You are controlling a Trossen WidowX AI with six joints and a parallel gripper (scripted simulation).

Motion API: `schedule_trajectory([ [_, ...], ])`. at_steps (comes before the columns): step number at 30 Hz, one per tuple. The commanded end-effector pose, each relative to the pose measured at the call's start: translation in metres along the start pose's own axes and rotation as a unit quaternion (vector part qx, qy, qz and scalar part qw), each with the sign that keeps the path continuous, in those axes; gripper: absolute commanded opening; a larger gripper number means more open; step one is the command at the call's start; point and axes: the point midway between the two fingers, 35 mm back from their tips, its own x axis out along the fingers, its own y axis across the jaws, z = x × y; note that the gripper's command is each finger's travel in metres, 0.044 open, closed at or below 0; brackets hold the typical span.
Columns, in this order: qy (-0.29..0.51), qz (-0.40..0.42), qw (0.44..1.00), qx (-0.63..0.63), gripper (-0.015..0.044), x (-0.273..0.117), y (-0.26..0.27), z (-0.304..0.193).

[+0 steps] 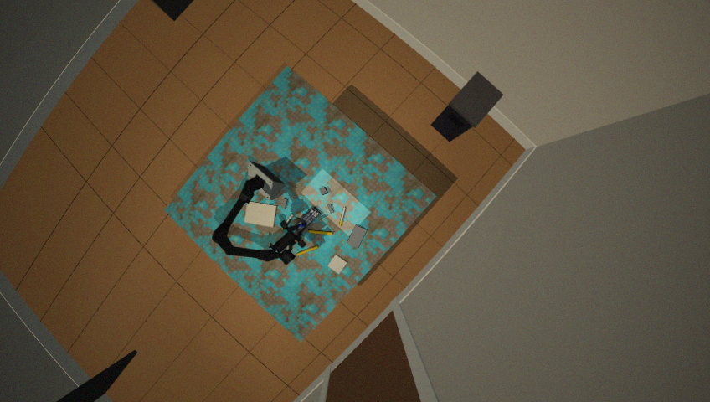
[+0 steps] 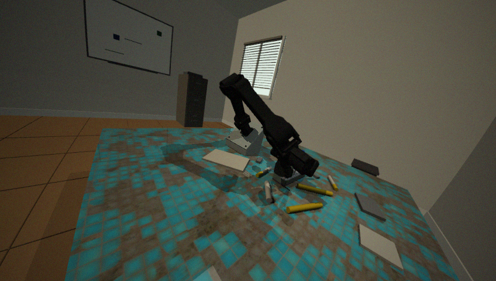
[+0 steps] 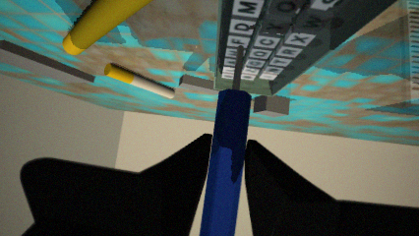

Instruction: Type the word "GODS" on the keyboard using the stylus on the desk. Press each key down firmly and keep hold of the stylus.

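1. The keyboard (image 1: 311, 214) (image 2: 288, 179) (image 3: 266, 44) sits on the bench (image 1: 279, 119) (image 2: 139, 226) (image 3: 162, 56), under the stylus (image 1: 301, 225) (image 3: 225, 162).
2. The gripper (image 1: 300, 227) (image 3: 228, 145) pinches the stylus, so grabbing is done.
3. The tip is over the keyboard; I can't tell which letters are typed or left.

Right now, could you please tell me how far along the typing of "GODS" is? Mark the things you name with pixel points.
Picking up looks done: the blue stylus (image 3: 225, 162) is clamped between the jaws. In hand is the keying: its thin tip reaches over the keyboard (image 1: 311, 214) (image 3: 272, 88), though whether it touches a key I cannot tell. No typed letters show, so how much of "GODS" is left cannot be settled.
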Motion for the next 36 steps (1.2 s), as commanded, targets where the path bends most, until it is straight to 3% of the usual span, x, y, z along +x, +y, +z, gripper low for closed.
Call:
schedule_trajectory([
  [1,0.001,0.002,1.0,-0.001,0.0081,-0.009,-0.001,-0.016],
  [6,0.001,0.003,1.0,-0.006,0.0084,-0.01,0.0,-0.019],
  [16,0.001,0.003,1.0,-0.006,0.0,-0.012,-0.002,-0.018],
  [26,0.0,0.001,1.0,-0.001,0.0,-0.038,-0.034,-0.006],
  [36,0.0,0.001,1.0,-0.001,0.0,-0.036,-0.035,0.0],
])
